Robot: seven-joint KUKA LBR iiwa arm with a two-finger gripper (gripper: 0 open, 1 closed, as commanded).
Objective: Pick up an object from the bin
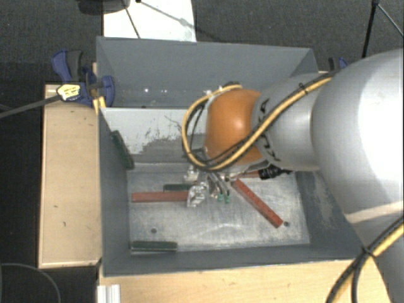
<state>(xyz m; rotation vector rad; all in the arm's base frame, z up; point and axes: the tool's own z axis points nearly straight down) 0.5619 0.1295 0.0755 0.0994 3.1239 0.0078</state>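
Observation:
My gripper hangs low over the middle of the bin floor, under the orange wrist cover. It is just above the right end of a long red-brown stick that lies flat, pointing left. A short dark green stick lies right behind that one, touching the gripper's left side. A second red-brown stick runs diagonally from under the gripper towards the front right.
A dark green stick lies along the front left edge of the floor. Another dark green stick leans on the left wall. The arm covers the bin's right and back part.

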